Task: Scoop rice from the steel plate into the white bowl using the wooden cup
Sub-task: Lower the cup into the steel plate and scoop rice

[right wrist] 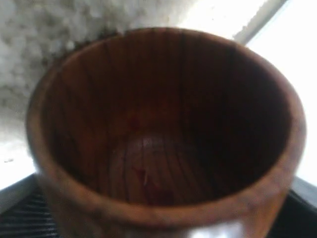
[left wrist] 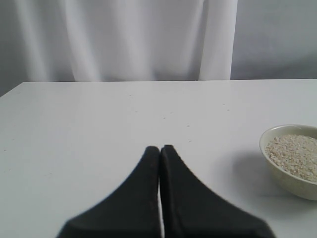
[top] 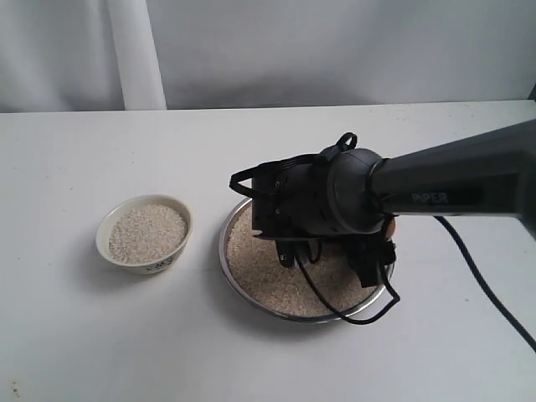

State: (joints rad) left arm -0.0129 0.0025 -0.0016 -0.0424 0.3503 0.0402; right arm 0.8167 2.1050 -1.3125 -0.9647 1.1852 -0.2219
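Right tool (top: 377,251): clamped around the wooden cup (right wrist: 158,129) and held low over the right part of the steel plate (top: 237,216).
Left tool (left wrist: 159,148): tips pressed together with nothing between them, hanging over bare worktop (top: 84,335) off to one side of the white bowl (top: 144,233).
Wooden cup: empty, with bare dark wood showing down to the bottom, so this scoop looks not yet taken.
Rice (top: 260,272): a shallow layer across the plate, which sits mid-worktop, nearer the front edge. A second mound already lies close to the rim of the bowl, left of the plate with a gap between them.
Risk, grip: the cup is smooth and rounded, so digging into packed grains could twist or slide it in the jaws.
Risk, plate: a push along the shallow layer could shove the light plate across the worktop, or sweep grains over its thin rim.
Risk, cable: a black cable (top: 335,306) loops down over the plate's front rim and could drag rice out as the arm lifts.
Risk, carry: a tilted cup would shed grains into the gap.
Risk, bowl: little room is left, so a full pour may overflow it.
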